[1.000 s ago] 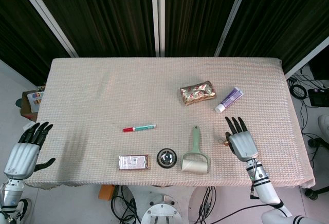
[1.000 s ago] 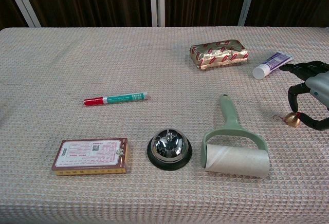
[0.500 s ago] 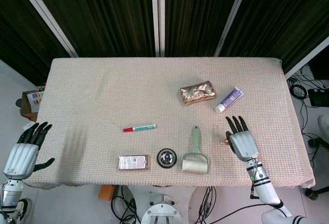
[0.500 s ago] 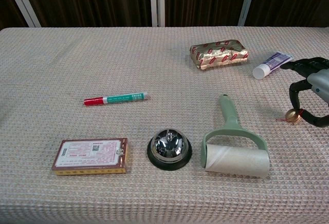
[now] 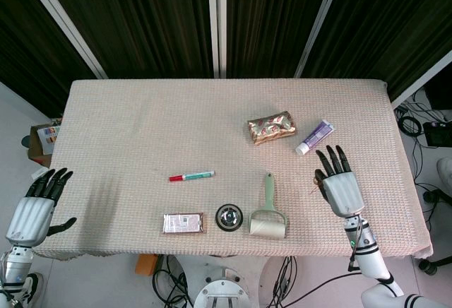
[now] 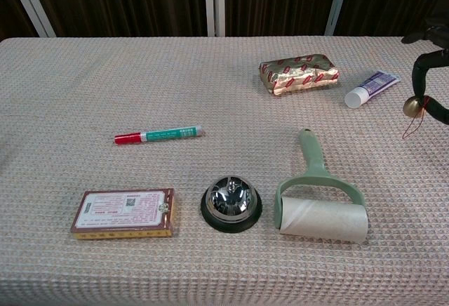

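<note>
My head view looks steeply down on the whole worktop [image 5: 141, 110]; my chest view, lower and nearer, reaches to its back edge.

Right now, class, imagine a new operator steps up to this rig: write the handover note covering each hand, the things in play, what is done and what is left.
Right hand: pinches a small gold bell, lifted clear of the table; its red string hangs below it.
Left hand: open, holding nothing, off the table's left edge.
Nearby: tube just beyond the bell, lint roller, desk bell.
Done: the bell is picked up.
Left: probably setting it down somewhere; no spot is evident.
</note>
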Action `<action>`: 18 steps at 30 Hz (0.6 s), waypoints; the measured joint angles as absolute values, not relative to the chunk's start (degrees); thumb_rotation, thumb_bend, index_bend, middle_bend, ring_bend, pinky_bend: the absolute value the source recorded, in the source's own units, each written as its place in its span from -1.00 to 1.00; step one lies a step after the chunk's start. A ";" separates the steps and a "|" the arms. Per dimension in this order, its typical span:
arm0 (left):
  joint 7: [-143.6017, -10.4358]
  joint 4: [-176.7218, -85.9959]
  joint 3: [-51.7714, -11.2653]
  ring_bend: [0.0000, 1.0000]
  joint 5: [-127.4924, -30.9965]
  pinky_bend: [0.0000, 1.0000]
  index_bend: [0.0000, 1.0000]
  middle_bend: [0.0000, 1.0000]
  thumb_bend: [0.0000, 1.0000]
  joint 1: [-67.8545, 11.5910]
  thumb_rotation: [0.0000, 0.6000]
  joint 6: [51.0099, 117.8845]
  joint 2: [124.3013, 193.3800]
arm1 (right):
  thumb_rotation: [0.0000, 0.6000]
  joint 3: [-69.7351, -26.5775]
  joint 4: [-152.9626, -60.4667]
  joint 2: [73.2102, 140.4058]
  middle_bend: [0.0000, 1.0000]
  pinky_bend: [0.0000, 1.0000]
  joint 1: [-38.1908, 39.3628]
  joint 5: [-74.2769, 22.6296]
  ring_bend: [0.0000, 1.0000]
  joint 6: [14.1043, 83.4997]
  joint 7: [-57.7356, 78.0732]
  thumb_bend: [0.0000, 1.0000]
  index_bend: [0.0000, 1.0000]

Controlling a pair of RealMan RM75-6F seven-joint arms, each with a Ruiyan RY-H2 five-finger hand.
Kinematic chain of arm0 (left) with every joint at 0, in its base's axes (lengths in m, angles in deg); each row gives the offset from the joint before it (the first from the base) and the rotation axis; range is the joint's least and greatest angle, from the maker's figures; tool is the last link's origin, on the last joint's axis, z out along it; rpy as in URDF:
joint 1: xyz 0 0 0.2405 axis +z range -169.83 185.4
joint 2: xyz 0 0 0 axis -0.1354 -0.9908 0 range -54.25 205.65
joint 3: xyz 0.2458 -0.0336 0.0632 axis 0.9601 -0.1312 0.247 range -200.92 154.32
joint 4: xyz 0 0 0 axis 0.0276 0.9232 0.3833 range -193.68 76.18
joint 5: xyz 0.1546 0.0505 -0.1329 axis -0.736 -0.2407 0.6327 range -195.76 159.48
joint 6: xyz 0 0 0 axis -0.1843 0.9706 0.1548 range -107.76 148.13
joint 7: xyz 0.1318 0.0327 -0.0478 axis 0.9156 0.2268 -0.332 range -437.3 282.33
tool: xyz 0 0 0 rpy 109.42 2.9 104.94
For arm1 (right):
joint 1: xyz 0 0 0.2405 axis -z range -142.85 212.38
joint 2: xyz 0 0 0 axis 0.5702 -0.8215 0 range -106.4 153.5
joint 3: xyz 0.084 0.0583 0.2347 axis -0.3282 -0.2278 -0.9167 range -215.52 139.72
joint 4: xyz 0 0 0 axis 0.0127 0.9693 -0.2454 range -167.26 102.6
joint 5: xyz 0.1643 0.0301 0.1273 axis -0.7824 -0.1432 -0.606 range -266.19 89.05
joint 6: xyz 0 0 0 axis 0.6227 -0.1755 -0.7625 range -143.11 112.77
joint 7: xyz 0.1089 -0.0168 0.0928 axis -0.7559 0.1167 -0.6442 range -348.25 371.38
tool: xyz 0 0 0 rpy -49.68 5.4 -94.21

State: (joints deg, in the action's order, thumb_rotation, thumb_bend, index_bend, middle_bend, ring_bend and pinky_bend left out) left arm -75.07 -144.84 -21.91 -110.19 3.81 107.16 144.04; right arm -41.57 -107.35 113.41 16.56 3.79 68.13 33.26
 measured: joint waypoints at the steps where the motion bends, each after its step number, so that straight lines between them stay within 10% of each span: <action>1: -74.98 -144.82 -21.89 -0.93 -110.15 -0.68 -0.83 -0.85 -0.79 3.84 1.00 107.16 143.98 | 1.00 -41.65 -106.98 113.64 -0.65 -1.00 16.65 4.23 -1.00 67.47 33.96 -0.17 0.65; 18: -74.91 -144.90 -21.87 -0.93 -110.05 -0.68 -0.83 -0.85 -0.79 3.58 1.00 106.60 144.07 | 1.00 -42.27 -102.24 114.28 -0.60 -1.00 17.46 1.98 -1.00 66.91 32.25 -0.10 0.83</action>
